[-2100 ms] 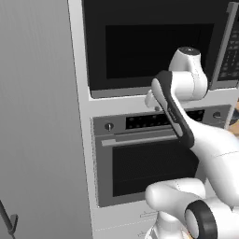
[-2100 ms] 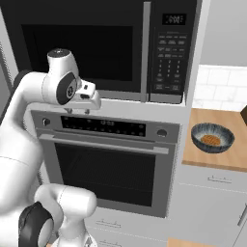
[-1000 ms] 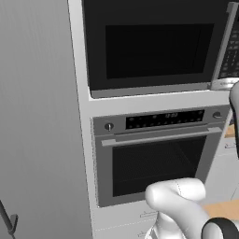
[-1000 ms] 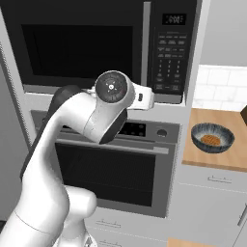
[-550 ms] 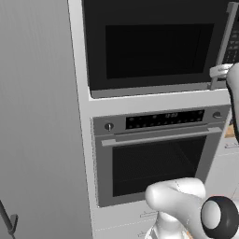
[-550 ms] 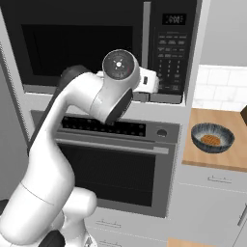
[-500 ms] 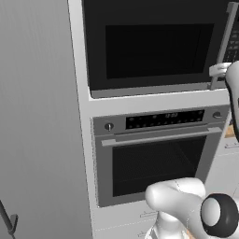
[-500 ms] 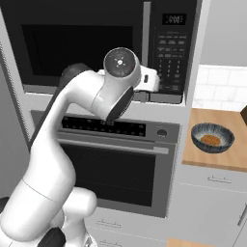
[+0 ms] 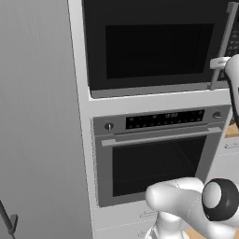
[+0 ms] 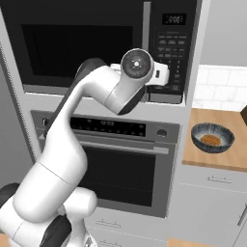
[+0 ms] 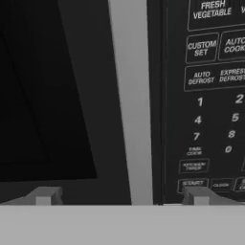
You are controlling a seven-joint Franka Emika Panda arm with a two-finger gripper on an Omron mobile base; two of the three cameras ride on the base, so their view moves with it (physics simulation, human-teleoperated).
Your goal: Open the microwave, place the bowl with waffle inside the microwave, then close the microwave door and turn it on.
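The microwave door (image 10: 77, 48) is closed – no step is done yet. The end effector (image 11: 122, 196), spread wide, faces its handle (image 11: 134, 100). The bowl (image 10: 212, 137) with waffle waits on the table (image 10: 226, 157) to the right.

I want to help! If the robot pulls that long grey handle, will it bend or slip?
Probably not bend: the handle looks like one stiff straight bar. It looks smooth, so the open tool might slip. The microwave door should swing, not tip.
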